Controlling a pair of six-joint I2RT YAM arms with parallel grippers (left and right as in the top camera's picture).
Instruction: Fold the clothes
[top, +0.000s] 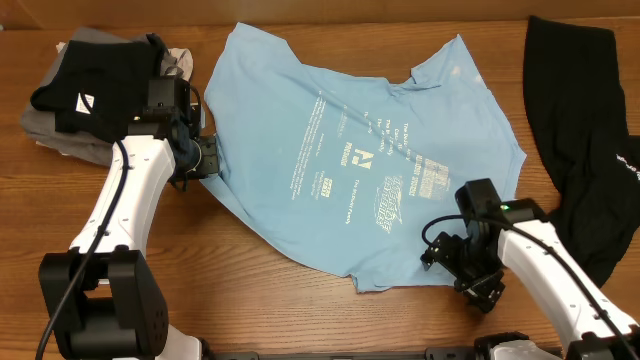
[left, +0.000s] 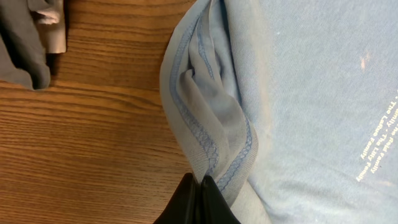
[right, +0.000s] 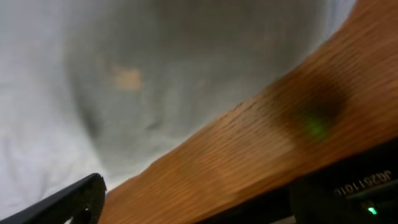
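A light blue T-shirt (top: 370, 150) with white print lies spread and crumpled in the middle of the table. My left gripper (top: 212, 160) is at its left edge, shut on a bunched fold of the stitched hem (left: 211, 149); the black fingertips (left: 189, 202) pinch the cloth. My right gripper (top: 462, 268) is by the shirt's lower right edge, open, with bare wood between its jaws. In the blurred right wrist view the shirt (right: 155, 81) fills the upper left and one finger (right: 68, 202) shows at the lower left. A black garment (top: 580, 150) with small white lettering lies at the far right.
A pile of folded clothes, black on grey (top: 80, 95), sits at the back left, just behind the left arm; its grey cloth (left: 28, 43) shows in the left wrist view. The wooden table (top: 250, 290) is bare in front of the shirt.
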